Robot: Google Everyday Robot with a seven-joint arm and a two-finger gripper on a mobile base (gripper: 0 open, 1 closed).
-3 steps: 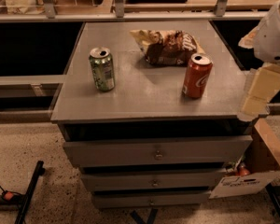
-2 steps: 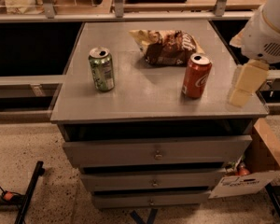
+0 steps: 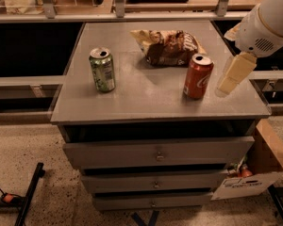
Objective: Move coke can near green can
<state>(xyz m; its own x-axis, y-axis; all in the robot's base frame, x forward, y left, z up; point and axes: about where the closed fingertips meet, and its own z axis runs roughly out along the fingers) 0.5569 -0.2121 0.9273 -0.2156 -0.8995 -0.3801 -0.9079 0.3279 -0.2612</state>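
The red coke can (image 3: 197,76) stands upright on the right part of the grey cabinet top (image 3: 146,95). The green can (image 3: 102,69), pale green and white with an open tab, stands upright on the left part, well apart from the red one. My gripper (image 3: 232,76) hangs from the white arm (image 3: 266,22) at the right, just right of the coke can and close above the cabinet top. It is not touching the can.
A brown and cream snack bag (image 3: 167,46) lies behind the coke can. The cabinet has drawers (image 3: 155,153) below. A cardboard box (image 3: 269,154) stands on the floor at the right. A railing and shelf (image 3: 132,13) run behind.
My gripper has moved left and farther over the cabinet top, coming closer to the coke can. Both cans and the bag have stayed in place.
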